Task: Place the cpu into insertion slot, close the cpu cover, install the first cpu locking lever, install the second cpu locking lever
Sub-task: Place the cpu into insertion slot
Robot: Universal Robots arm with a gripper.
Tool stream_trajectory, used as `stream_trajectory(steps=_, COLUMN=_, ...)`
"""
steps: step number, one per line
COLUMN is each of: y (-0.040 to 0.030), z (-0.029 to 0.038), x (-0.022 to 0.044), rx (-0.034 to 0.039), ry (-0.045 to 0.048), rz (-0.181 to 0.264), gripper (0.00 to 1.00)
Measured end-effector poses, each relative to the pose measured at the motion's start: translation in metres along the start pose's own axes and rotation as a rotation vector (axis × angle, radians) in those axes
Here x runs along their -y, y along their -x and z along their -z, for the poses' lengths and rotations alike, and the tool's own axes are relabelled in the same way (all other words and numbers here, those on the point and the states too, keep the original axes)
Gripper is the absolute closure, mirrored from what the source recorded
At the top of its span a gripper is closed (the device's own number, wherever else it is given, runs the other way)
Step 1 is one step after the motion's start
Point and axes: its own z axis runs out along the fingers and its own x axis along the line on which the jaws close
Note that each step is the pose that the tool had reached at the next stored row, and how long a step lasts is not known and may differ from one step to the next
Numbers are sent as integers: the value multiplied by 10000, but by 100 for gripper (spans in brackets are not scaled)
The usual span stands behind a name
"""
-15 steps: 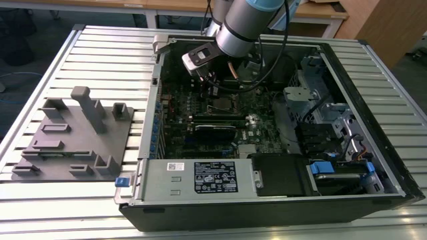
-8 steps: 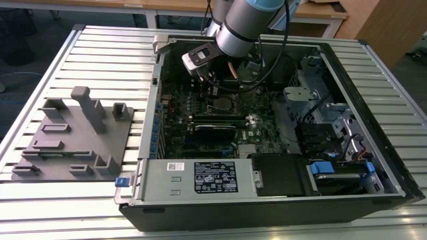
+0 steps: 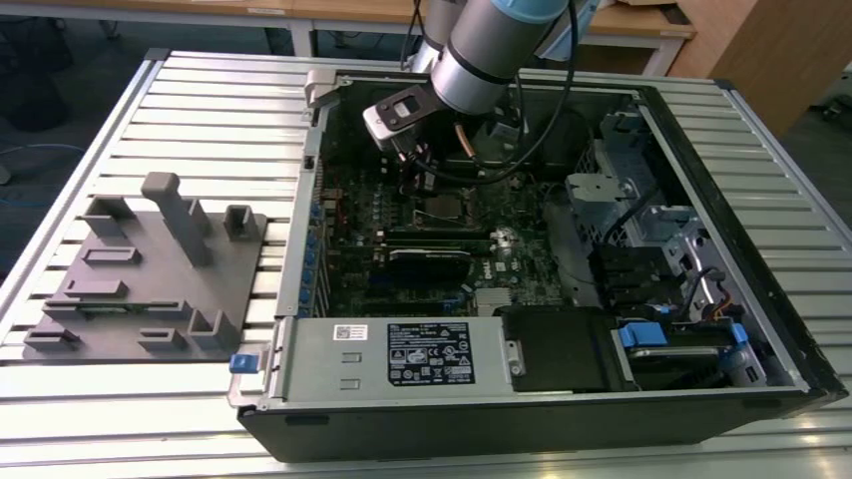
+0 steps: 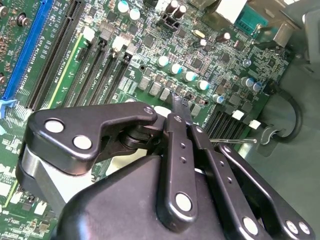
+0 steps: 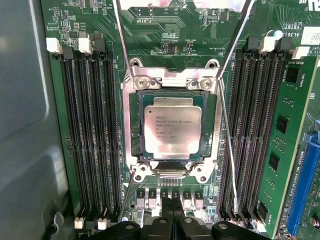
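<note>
The slatted metal table [image 3: 160,120] carries an open computer case [image 3: 533,424] lying with its open side up. A grey moulded fixture [image 3: 147,289] sits on the exterior view's left, just clear of the case wall. The arm [image 3: 486,45] reaches down over the case's far rim into the open middle bay. A black cable [image 3: 540,140] loops close beside the arm. The power supply [image 3: 399,354] lines the near wall. Drive cages with blue tabs [image 3: 665,339] fill the exterior view's right, so free room is mainly straight above the board.

On the green motherboard [image 5: 175,35], banks of long black memory slots [image 5: 90,125] flank the insertion slot [image 5: 139,125] on two opposite sides. One green memory module [image 5: 282,125] stands in the outer bank, next to a blue slot [image 5: 305,180]. The cpu [image 5: 169,131] lies flat and square inside the insertion slot, its metal top and the black rim around it uncovered. A silvery edge that looks like the cpu cover [image 5: 185,4] is lifted off at one end of the socket. Thin wire locking levers [image 5: 227,150] splay away from the socket's corners, crossing the space alongside it.

The gripper [image 5: 172,207] hangs at the socket's opposite end, over a row of small grey components [image 5: 150,197]. Its fingers [image 4: 175,125] are pressed together, clenched on nothing. Whether the tips touch the board cannot be told.
</note>
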Motion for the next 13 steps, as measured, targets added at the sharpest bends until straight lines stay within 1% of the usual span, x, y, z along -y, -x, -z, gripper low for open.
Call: stream_trajectory(steps=13, y=0, z=0, x=0, rx=0, ry=-67, rz=-1, gripper=90)
